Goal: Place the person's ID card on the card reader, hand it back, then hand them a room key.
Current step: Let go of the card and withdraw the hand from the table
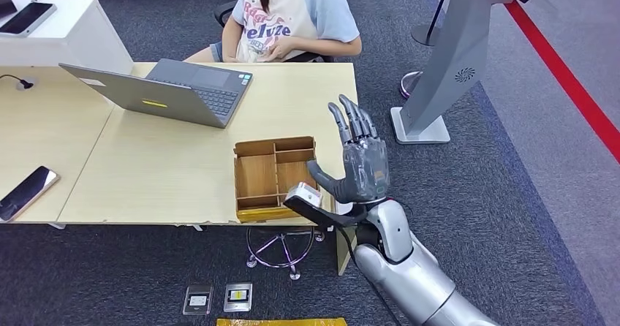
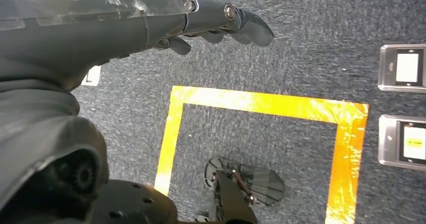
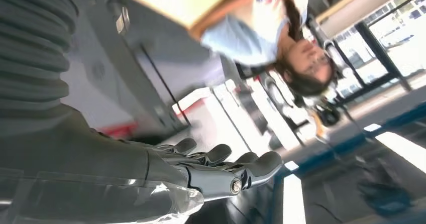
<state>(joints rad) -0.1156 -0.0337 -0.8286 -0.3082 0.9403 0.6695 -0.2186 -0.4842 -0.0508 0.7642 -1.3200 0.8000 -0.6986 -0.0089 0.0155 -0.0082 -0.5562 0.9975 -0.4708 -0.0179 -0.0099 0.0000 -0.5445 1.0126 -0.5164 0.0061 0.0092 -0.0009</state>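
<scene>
Card reader [image 1: 303,195]: small white box at frame centre, beside the wooden organiser's right edge. Two cards [image 1: 219,298] flat on carpet, lower centre.

Dark grey carpet [image 1: 512,216] covered the floor, crossed by a red stripe [image 1: 563,77] at right and yellow tape [image 2: 261,103] in a square. Two light wooden tables [image 1: 146,172] stood side by side. A grey kiosk stand [image 1: 446,55] stood at right, a white counter [image 1: 66,37] at far left.

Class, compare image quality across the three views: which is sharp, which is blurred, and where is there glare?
Head view: evenly lit and sharp on the desk. Left wrist view: glare on the yellow floor tape. Right wrist view: blurred person, bright windows washed out behind the right hand.
</scene>
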